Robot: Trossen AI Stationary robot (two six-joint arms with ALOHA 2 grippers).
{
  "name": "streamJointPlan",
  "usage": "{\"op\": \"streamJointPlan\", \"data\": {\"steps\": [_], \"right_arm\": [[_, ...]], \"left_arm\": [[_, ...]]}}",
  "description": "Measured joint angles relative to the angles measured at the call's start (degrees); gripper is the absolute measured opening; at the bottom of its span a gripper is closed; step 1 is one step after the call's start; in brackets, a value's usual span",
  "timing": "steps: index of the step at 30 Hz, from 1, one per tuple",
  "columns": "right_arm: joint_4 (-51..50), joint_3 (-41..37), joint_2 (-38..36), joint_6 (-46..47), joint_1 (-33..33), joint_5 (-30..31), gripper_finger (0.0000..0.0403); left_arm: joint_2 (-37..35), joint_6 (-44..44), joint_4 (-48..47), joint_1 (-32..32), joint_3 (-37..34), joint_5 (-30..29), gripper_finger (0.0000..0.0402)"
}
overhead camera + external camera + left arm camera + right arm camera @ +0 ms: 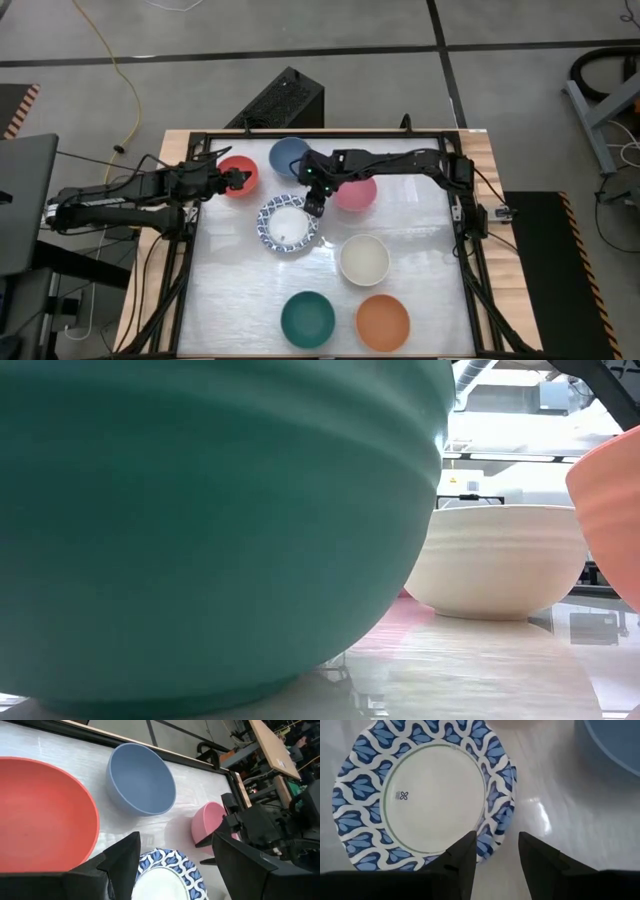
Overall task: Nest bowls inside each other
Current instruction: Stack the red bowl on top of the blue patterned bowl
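High view is showing the right gripper (313, 203), fingers parted, straddling the rim of the blue-patterned bowl (287, 224) at frame centre, likely needing to close, while the open left gripper (240, 179) is hovering over the red bowl (238, 175).

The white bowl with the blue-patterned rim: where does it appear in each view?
High view: white bowl with the blue-patterned rim at table centre-left, right pincer at its rim.
Low view: not in it.
Left wrist view: bottom centre.
Right wrist view: fills the left half.
Shared landmark: plain blue round bowl beside it.
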Motion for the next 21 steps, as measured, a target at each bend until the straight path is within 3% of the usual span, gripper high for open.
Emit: {"op": "streamJointPlan", "data": {"steps": [10, 21], "right_arm": [[1.1, -0.7, -1.9, -11.2, 3.4, -4.9, 0.014], [10.0, -11.0, -2.3, -9.4, 3.4, -6.3, 0.0092]], "left_arm": [[0.0, 0.9, 0.1, 0.0, 0.0, 0.4, 0.0236], [0.0, 3.1, 0.2, -0.1, 0.0, 1.5, 0.0236]]}}
